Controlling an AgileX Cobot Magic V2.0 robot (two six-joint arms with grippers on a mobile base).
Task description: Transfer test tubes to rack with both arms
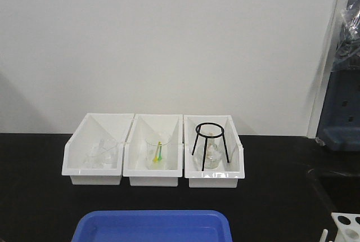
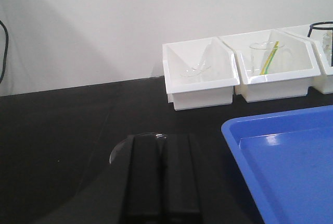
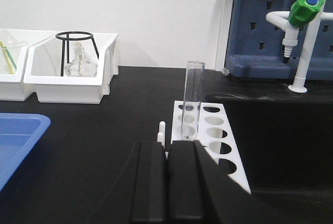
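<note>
One clear test tube [image 3: 193,95] stands upright in a hole of the white rack [image 3: 222,157], which sits on the black bench beside a dark recess. My right gripper [image 3: 166,147] is just in front of the rack, a little left of the tube, shut with nothing between its fingers. A corner of the rack [image 1: 337,226] shows at the bottom right of the front view. My left gripper [image 2: 164,139] hangs low over the black bench, left of the blue tray [image 2: 281,161], and is shut and empty. A thin clear curved rim [image 2: 118,148] shows behind its fingertips. Neither arm appears in the front view.
Three white slanted bins [image 1: 95,174] line the back of the bench. They hold clear glassware, a beaker with a yellow-green item [image 1: 158,152], and a black tripod stand [image 1: 211,139] over a flask. The blue tray [image 1: 152,225] lies in front. A blue pegboard and a green-capped tap [image 3: 304,2] stand at the right.
</note>
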